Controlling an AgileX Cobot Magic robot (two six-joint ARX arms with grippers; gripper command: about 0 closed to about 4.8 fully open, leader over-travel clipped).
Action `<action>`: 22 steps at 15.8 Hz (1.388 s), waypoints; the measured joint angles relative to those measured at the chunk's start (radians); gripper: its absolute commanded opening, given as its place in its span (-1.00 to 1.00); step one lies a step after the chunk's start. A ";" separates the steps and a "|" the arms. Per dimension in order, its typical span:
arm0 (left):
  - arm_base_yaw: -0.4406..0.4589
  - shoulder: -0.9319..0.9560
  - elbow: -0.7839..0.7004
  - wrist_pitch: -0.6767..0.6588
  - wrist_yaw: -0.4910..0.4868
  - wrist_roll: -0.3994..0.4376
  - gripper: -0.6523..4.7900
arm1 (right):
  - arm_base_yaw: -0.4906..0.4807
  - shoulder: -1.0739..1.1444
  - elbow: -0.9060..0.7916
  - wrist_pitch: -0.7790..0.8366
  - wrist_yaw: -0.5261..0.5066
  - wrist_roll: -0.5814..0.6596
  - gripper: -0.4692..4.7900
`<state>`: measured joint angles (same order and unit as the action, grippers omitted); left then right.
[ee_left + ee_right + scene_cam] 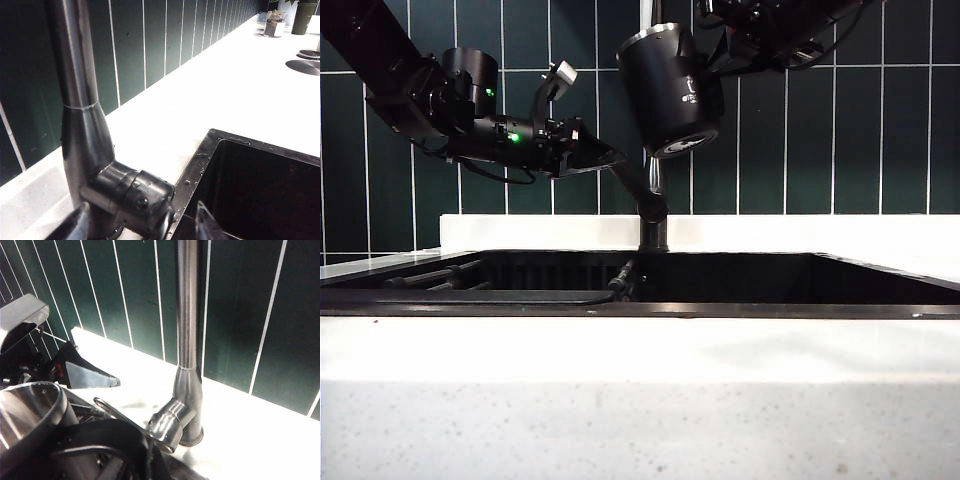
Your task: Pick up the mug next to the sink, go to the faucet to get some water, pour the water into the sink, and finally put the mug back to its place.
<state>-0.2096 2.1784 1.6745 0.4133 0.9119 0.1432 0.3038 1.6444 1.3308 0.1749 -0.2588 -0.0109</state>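
1. Dark green tiled wall (820, 130) with thin pale grout lines behind; white speckled stone counter (640, 390) in front, running far along the wall in the left wrist view, with small pots and a dark round disc at its distant end.
2. Recessed in the stone: the sink (770, 280), black, wide and rectangular, dark metal rim wet with droplets at one corner.
3. Rising upright from the counter behind the basin: the faucet (653, 215), slim dark-grey pipe, long axis vertical, slanted lever handle (632, 180) angling up toward the left arm.
4. Held high above the basin, right beside the pipe: the mug (670, 90), matte black, tilted, long axis leaning, steel rim up and left, base down and right, pale logo facing the camera.
5. Right gripper (725, 50) near the top edge of the exterior view, jaws drawn in on the mug from the right side.
6. Left gripper (595, 155) level, aimed rightward at the lever, fingers spread wide, nothing held; in its own wrist view, two fingertips (207, 225) straddling the faucet's base joint, contact not discernible.
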 measured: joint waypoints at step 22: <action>-0.036 0.000 0.000 -0.024 -0.277 0.061 0.22 | 0.006 0.004 -0.002 0.014 -0.028 -0.004 -0.82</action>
<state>-0.2455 2.1780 1.6745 0.3893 0.6350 0.2039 0.3096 1.6485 1.3289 0.1894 -0.2867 -0.0151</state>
